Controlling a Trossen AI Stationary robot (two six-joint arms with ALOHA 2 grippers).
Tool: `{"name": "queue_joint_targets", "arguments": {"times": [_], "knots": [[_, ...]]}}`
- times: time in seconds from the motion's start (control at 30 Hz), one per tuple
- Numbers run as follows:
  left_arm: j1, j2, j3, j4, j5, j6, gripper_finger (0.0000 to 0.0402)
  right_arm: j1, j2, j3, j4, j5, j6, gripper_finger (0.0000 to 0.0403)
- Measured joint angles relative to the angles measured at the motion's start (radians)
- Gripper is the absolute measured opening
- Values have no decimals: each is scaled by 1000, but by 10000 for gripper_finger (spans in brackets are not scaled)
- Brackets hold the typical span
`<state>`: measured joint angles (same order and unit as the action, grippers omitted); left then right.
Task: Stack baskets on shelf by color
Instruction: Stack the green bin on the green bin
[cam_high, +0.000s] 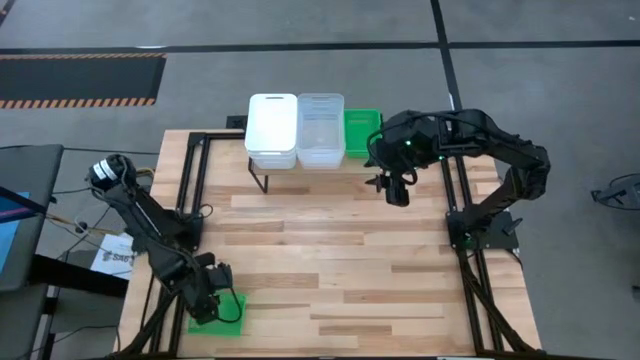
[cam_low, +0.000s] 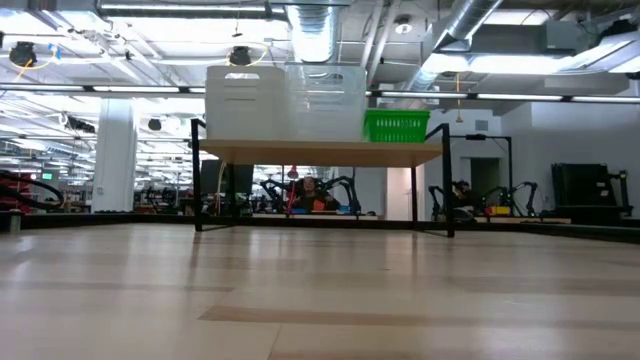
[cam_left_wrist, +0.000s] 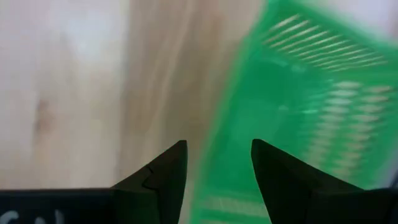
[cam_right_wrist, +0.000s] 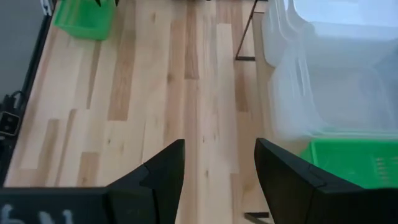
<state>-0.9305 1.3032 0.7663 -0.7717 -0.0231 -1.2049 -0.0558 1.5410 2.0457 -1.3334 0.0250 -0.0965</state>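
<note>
Now, left gripper (cam_high: 213, 305): closing narrowly on the loose green basket's (cam_high: 232, 312) rim, near table corner.
Handling: looking light, slick, flexible plastic; gripping the thin wall.
Right gripper (cam_high: 393, 190): hovering, fingers apart, beside shelf (cam_low: 320, 152).

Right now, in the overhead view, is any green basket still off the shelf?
Yes: a green basket lies on the tabletop's near-left corner under the left gripper, far from the shelf.

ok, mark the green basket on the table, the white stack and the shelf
green basket on the table (cam_high: 232, 310): high view, its floor beside the left gripper.
white stack (cam_high: 272, 125): high view, top basket's floor.
shelf (cam_low: 320, 153): low view, front edge of its wooden top.
</note>
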Motion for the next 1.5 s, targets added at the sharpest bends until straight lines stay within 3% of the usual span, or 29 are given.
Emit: {"name": "queue_joint_targets", "arguments": {"times": [0.23, 0.53, 0.73, 0.93, 1.23, 1.5], "knots": [[60, 8, -97, 148, 88, 41, 147, 37, -4, 0, -53, 0, 99, 214], [137, 7, -118, 161, 61, 39, 9, 119, -5, 0, -69, 0, 175, 214], [237, 7, -118, 181, -44, -38, 1, 197, -5, 0, -69, 1, 294, 214], [418, 7, -118, 351, -205, -103, 0, 289, 0, -4, -70, 35, 413, 214], [673, 7, -118, 659, -223, -109, 0, 408, 3, -72, -66, 202, 609, 214], [722, 7, -118, 770, -244, -132, 16, 494, 3, -207, 29, 269, 665, 214]]}}
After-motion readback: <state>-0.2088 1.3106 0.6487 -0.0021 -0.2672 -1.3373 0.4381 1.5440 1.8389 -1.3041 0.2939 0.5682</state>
